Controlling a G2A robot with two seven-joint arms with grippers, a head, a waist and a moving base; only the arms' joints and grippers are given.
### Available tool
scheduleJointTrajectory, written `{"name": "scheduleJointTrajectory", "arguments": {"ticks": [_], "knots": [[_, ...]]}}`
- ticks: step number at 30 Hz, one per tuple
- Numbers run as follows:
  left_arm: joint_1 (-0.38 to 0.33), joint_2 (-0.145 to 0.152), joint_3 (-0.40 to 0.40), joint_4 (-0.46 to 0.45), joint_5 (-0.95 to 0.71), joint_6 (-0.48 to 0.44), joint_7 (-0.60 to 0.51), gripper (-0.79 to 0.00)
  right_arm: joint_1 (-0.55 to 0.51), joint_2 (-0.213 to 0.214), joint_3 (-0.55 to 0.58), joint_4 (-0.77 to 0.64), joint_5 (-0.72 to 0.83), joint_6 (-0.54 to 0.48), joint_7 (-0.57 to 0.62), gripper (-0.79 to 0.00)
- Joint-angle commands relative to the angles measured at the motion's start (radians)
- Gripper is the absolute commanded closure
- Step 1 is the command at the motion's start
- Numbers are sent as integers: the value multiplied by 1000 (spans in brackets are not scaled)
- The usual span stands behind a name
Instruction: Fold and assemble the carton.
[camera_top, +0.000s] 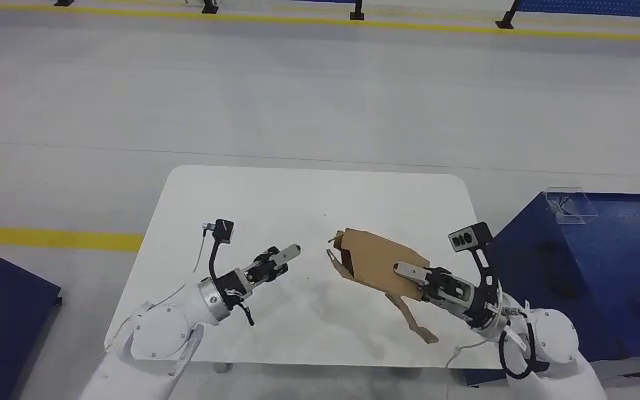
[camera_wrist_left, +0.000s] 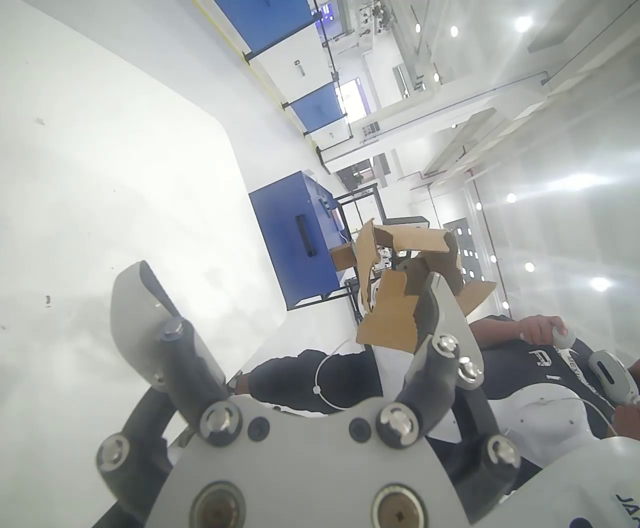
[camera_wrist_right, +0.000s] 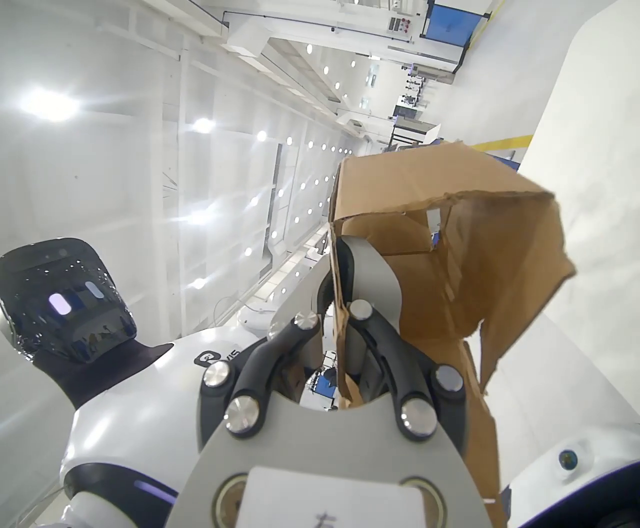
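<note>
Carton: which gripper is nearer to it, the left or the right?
Right. The right gripper is shut on a wall of the carton; the left gripper is open, apart from it.

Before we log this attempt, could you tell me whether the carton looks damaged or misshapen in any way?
Yes. The carton, clamped by one wall in the right gripper, looks battered: its cut edges are ragged and torn, its panels lean askew, and one flap hangs loose.
</note>
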Motion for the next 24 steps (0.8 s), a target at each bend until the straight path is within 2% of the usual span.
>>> {"name": "scheduleJointTrajectory", "arguments": {"ticks": [1, 7, 10, 15, 24], "knots": [[10, 2, -35, -42, 40, -49, 61, -785, -5, 0, -16, 0, -119, -53, -25, 0], [198, 12, -88, -311, 398, -203, 290, -785, -19, 0, -60, 9, -310, -194, -43, 0], [260, 14, -61, -369, 519, -235, 300, -785, -28, 0, -81, 9, -365, -246, -55, 0], [247, 10, 20, -366, 596, -218, 231, -785, -42, 1, -95, 8, -442, -310, -82, 0], [180, 0, 86, -323, 601, -123, 145, -785, -48, 6, -97, 16, -407, -307, -75, 0]]}}
